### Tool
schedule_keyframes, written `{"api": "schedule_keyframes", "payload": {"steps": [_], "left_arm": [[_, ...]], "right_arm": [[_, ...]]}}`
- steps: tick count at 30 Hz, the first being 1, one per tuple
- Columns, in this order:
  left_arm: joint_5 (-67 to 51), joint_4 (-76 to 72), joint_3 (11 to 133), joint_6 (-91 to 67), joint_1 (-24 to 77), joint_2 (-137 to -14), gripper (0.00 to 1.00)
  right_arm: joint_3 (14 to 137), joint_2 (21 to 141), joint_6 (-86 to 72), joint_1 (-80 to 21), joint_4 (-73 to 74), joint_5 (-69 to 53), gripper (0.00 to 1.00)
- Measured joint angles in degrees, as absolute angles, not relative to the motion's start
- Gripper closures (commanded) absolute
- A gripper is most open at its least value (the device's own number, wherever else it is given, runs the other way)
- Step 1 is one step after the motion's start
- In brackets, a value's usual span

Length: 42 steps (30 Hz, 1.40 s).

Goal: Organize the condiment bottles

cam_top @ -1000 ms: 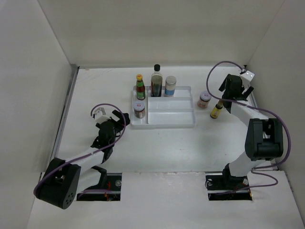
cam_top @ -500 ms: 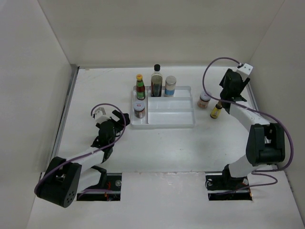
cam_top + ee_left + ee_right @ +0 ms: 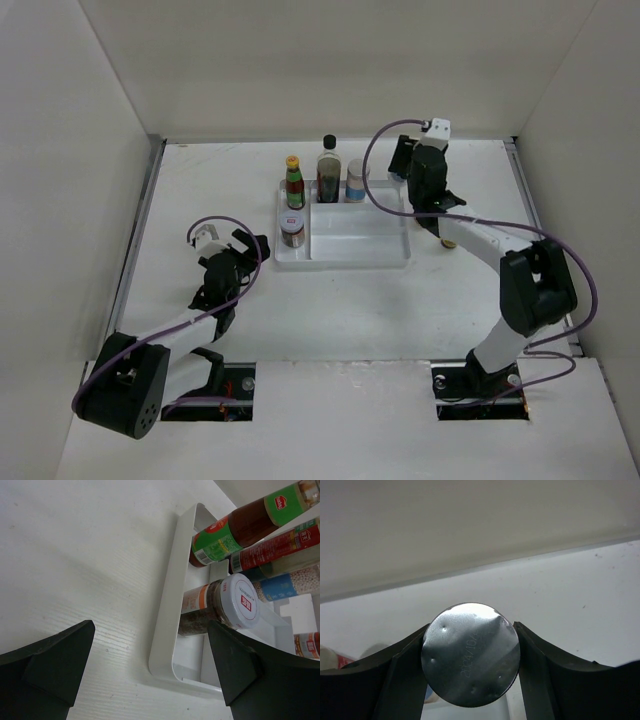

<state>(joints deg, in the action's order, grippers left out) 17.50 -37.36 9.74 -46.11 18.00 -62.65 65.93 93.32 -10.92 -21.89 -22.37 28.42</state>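
Observation:
My right gripper (image 3: 471, 628) is shut on a short jar with a silver lid (image 3: 470, 655). In the top view this gripper (image 3: 404, 166) hangs above the back right corner of the white divided tray (image 3: 360, 252), and the jar is hidden there. The yellow-capped red sauce bottle (image 3: 293, 181), the tall dark black-capped bottle (image 3: 329, 170) and a pale shaker (image 3: 357, 181) stand along the tray's back. A short white-lidded jar (image 3: 292, 231) stands in its left compartment. The small yellow-capped dark bottle (image 3: 449, 243) peeks out under the right arm. My left gripper (image 3: 245, 246) is open and empty, left of the tray.
The left wrist view shows the tray's rounded near left corner (image 3: 167, 645) between my open fingers, with the short jar (image 3: 227, 605) and sauce bottle (image 3: 235, 527) behind it. White walls enclose the table on three sides.
My right gripper has lifted the short jar from the table right of the tray and swung left with it to the tray's back right corner. The left arm has not moved.

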Motion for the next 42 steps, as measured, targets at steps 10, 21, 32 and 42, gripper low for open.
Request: {"api": "schedule_keyframes", "payload": {"steps": [10, 21, 32, 42], "left_arm": [[17.28, -37.43, 9.74, -46.13, 17.96, -62.67, 0.0], [17.23, -37.5, 9.74, -46.3, 17.87, -62.67, 0.0], [17.06, -37.5, 9.74, -46.3, 17.65, -62.57, 0.0], [16.95, -37.54, 9.74, -46.33, 17.65, -62.15, 0.0]], "right_arm": [[65.52, 100.38, -13.8, -24.21, -20.1, 25.96, 0.48], [64.73, 100.88, -16.36, -24.47, -22.5, 25.87, 0.27], [65.87, 103.26, -16.86, -24.45, -22.35, 25.65, 0.42], [68.03, 103.63, -17.65, -21.17, -19.88, 23.31, 0.34]]}}
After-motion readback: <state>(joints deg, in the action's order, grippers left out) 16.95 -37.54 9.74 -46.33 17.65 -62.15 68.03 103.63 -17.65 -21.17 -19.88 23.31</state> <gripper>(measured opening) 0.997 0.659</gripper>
